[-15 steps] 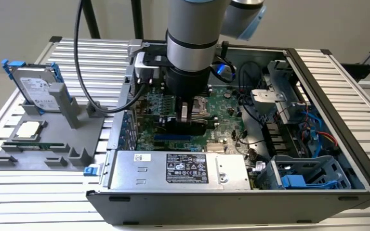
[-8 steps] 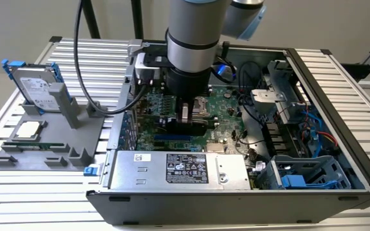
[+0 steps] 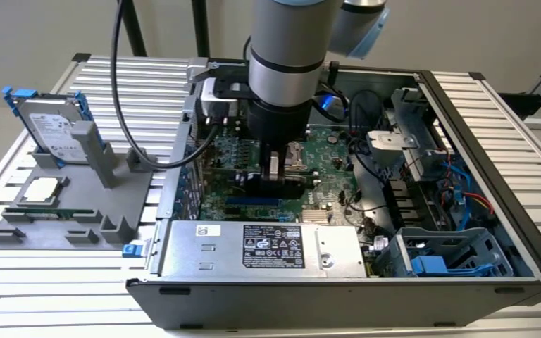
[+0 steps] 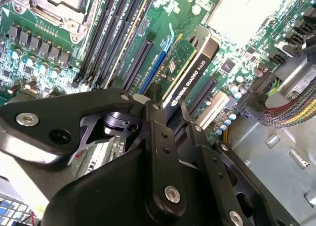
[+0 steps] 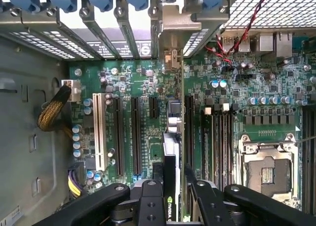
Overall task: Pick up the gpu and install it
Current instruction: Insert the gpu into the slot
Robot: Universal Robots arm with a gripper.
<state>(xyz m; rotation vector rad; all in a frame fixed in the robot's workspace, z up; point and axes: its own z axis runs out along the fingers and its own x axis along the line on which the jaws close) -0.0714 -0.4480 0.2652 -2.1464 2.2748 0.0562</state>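
On the exterior view's left, a grey fixture (image 3: 73, 204) sits on the slatted metal surface (image 3: 54, 282), with a silver hard drive (image 3: 53, 130) in blue rails standing upright in it and a processor chip (image 3: 43, 190) lying flat in front. To the right of that lies the open computer case (image 3: 346, 211), its power supply box (image 3: 261, 248) along the near edge. The arm (image 3: 294, 63) reaches straight down into the case, and the pincer (image 3: 272, 176) is low over the green motherboard (image 3: 332, 151). In both wrist views the pincer's black fingers (image 4: 160, 137) are closed on the gpu (image 4: 190, 77), which stands on edge, gripped by its top edge. The card is still above the long expansion slots (image 5: 134, 137), its metal bracket end (image 5: 170, 58) up against the case's rear slot openings.
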